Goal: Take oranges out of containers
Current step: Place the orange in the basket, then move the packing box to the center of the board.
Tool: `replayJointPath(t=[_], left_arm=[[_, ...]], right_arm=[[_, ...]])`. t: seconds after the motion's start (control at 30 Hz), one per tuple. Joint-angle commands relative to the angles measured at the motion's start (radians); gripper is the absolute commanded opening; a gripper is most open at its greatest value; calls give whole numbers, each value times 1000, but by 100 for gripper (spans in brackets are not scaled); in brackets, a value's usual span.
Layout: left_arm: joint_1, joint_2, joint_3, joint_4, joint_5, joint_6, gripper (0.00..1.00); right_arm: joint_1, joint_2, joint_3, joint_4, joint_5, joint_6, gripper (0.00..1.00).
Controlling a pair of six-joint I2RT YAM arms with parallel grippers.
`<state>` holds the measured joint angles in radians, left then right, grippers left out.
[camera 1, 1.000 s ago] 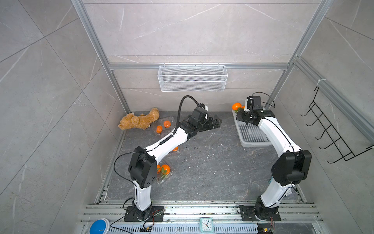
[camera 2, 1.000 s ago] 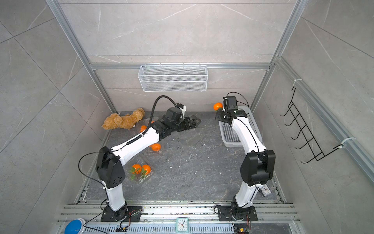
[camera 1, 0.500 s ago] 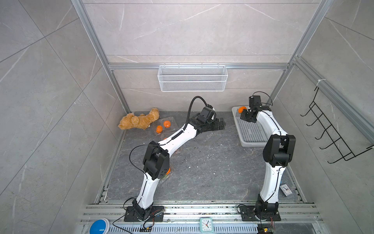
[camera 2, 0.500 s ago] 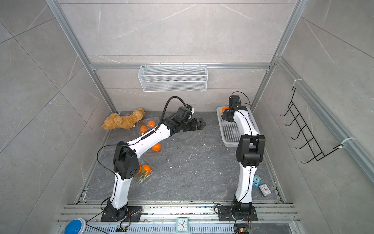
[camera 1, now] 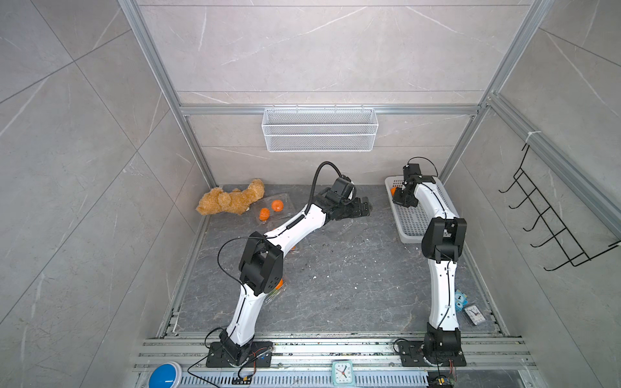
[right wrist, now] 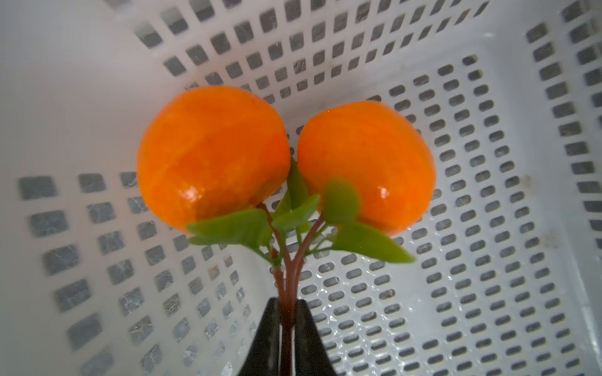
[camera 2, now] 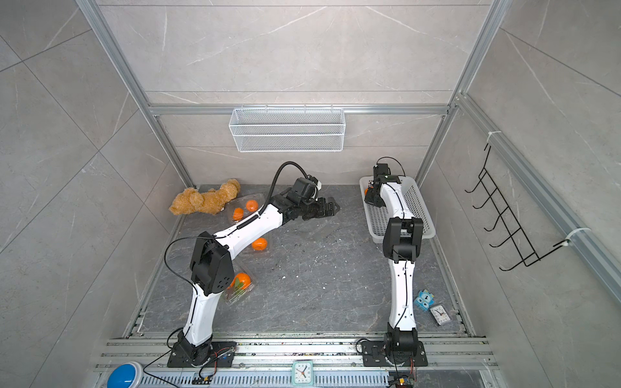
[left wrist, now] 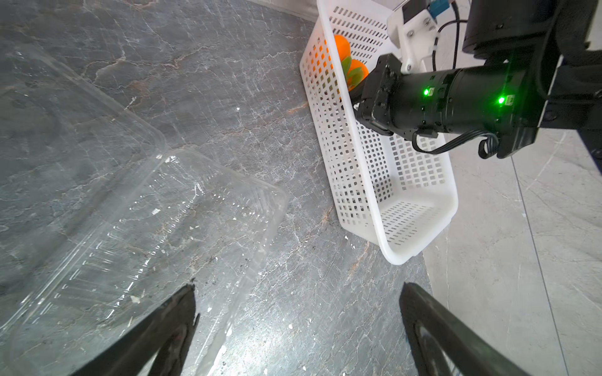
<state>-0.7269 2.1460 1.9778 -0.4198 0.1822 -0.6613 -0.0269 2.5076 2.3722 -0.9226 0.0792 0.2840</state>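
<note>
My right gripper [right wrist: 286, 306] is shut on the brown stems [right wrist: 288, 276] of two leafy oranges [right wrist: 211, 156] [right wrist: 368, 166], which hang in the far corner of the white perforated basket [camera 1: 413, 231]. My left gripper [left wrist: 298, 289] is open above an empty clear container [left wrist: 163, 211] lying open on the floor. In both top views another container [camera 1: 270, 210] beside the bear holds two oranges [camera 1: 277, 205]. Under my left arm, a top view shows two more containers, each with an orange showing [camera 2: 259, 244] [camera 2: 242, 280].
A tan teddy bear [camera 1: 232, 201] lies in the far left corner. A white wire basket [camera 1: 319, 129] hangs on the back wall and a black hook rack [camera 1: 551, 218] on the right wall. A small clock [camera 1: 473, 314] and a blue toy [camera 1: 460, 299] lie by the right arm's base.
My right gripper has carried the two oranges down into the basket's far corner. My left gripper has moved a little to the right, staying open.
</note>
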Motion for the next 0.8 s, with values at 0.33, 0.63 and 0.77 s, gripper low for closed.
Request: replayJointPath(t=[0.33,0.63,0.77], left_arm=[[23,-141,-91,-30,-18,4,100],[57,-296,-307,35,20,-109,99],[97,-379,-452,108,65,-188,100]], right_arm=[[32,-399,-385,147,-146,53,74],[275,-600,-607,260,-131,-6,98],[349,-483,-475,149,-103,-49,88]])
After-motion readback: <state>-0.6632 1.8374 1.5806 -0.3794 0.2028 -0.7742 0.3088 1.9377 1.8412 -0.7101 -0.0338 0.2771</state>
